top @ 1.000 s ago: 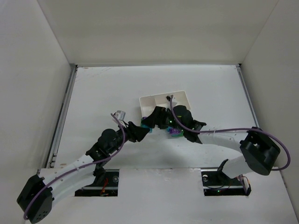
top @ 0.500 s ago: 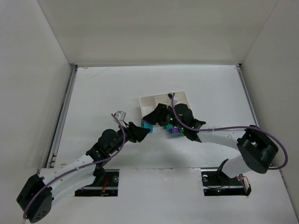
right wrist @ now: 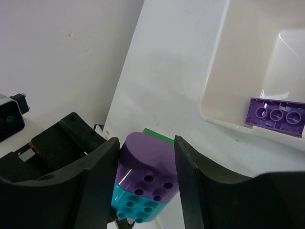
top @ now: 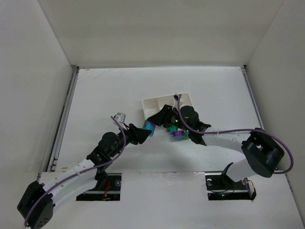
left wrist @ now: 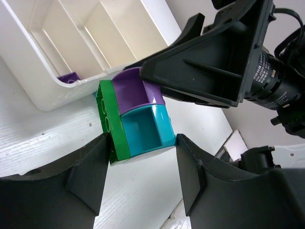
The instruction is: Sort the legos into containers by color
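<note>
Beside the white plastic tray's (top: 167,97) near corner, your left hand (left wrist: 142,143) pinches the joined green-teal-purple plastic bricks (left wrist: 136,121), right hand (right wrist: 145,140) pinching the purple rounded brick (right wrist: 147,160); they've barely shifted, still unseparated.

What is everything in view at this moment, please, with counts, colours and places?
tray: one, white, thin dividers, far middle of the table.
flat brick: one, purple, inside the tray's end compartment nearest the grippers.
joined stack: one; purple brick on a teal brick, green plate along their side; held by the tray's near corner.
loose bricks: purple and green, on the table under the right arm; count unclear.
table: one, white.
left gripper: one, black, closed on the joined stack's green and teal parts.
right gripper: one, black, closed on its purple brick.
</note>
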### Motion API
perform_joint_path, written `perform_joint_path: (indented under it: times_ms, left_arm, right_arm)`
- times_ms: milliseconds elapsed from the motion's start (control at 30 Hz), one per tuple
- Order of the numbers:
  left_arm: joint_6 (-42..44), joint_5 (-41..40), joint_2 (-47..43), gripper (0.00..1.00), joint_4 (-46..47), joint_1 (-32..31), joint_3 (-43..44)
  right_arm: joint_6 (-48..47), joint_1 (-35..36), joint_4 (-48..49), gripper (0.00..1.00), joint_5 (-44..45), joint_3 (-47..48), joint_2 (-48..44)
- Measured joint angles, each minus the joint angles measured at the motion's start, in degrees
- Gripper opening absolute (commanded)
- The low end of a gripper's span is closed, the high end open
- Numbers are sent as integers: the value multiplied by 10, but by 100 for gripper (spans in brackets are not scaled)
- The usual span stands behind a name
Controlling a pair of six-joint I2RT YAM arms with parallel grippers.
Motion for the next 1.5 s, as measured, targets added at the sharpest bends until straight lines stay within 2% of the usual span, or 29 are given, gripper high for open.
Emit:
perform_joint_path:
  times_ms: [67, 167, 267, 433, 700, 800, 933, 1100, 1233, 1500]
  left_arm:
    - [-2, 0, 0, 26, 0, 8, 0]
    - [-5, -3, 2, 26, 9, 12, 0]
    - [-6, -4, 5, 26, 23, 12, 0]
    - [-6, -5, 20, 26, 32, 11, 0]
    - [1, -11, 29, 25, 36, 7, 0]
    - [2, -12, 28, 25, 37, 6, 0]
    - [5, -20, 28, 24, 37, 2, 0]
    - [7, -33, 28, 24, 38, -4, -3]
    - [8, -37, 24, 24, 39, -6, -7]
    - [12, -38, 17, 22, 45, -6, -12]
  right_arm:
    - [5, -3, 0, 66, -7, 0, 0]
    - [12, -6, -1, 95, -12, 0, 0]
    - [13, -6, -1, 99, -14, 0, 0]
    - [19, -7, -1, 94, -19, 0, 6]
    - [35, -7, -1, 69, -33, 0, 14]
    - [42, -7, 1, 69, -33, 0, 16]
    - [46, -8, 6, 75, -33, 0, 17]
    - [51, -8, 15, 74, -34, 0, 25]
    - [53, -8, 17, 62, -34, 0, 28]
    - [66, -12, 54, 59, -34, -22, 27]
